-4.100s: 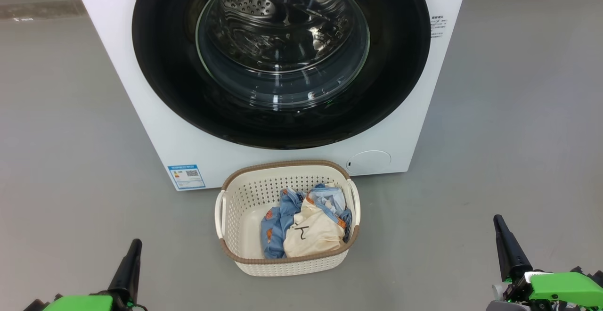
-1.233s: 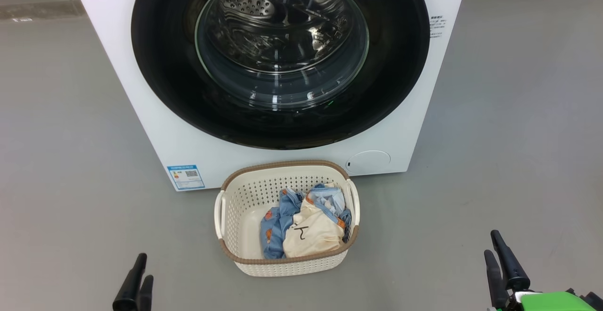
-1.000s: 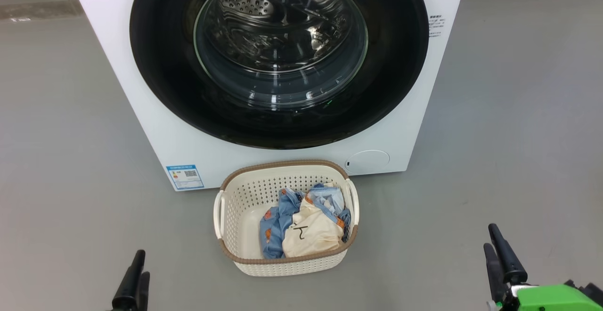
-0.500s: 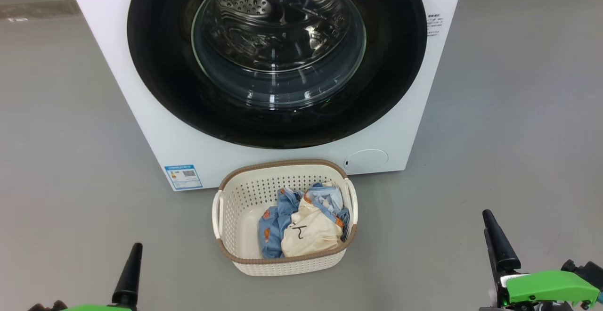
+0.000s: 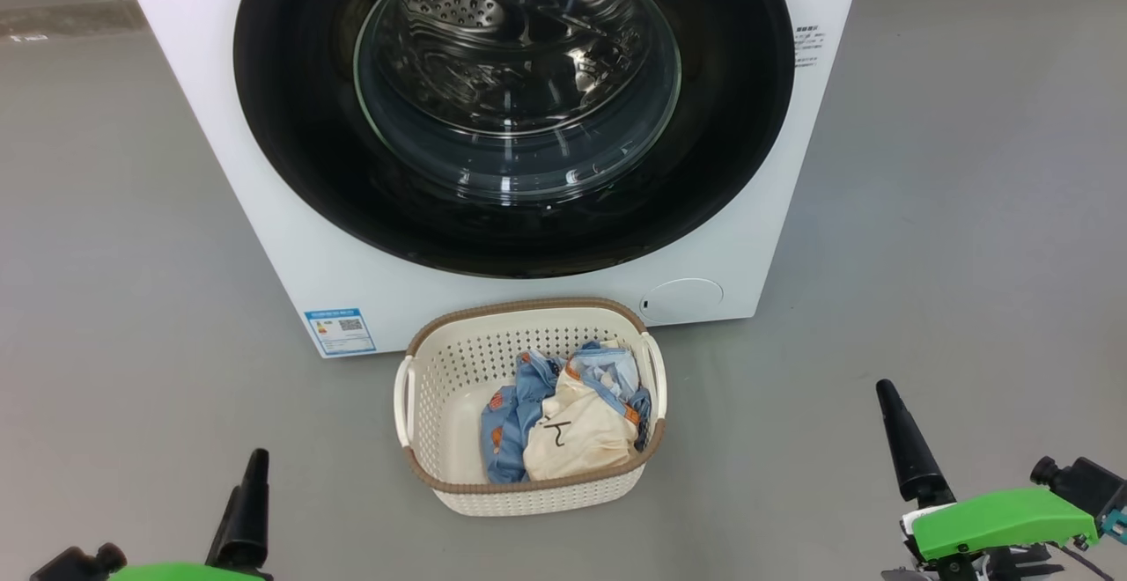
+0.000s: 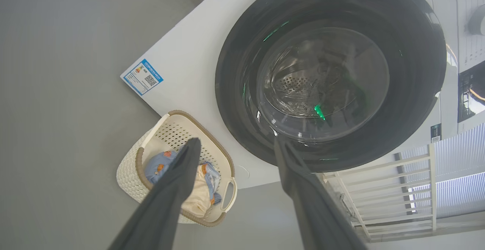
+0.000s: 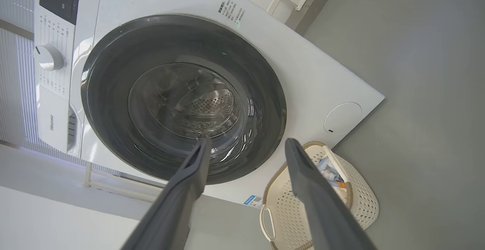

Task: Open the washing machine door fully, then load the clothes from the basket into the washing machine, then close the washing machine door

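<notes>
The washing machine door (image 5: 515, 79) sits shut against the white washing machine (image 5: 264, 238), so opening it looks like the step in hand. To do it well, one pincer should probably reach the door's rim, hook it where the catch gives, and swing it along its hinge arc until it stands fully wide. No handle can be made out. The left pincer (image 6: 235, 142) and the right pincer (image 7: 247, 142) both hang released and empty, low and well apart from the door. They flank the basket (image 5: 528, 486), which stands on the floor (image 5: 924, 211) just before the machine with the clothes (image 5: 563, 414) inside.
</notes>
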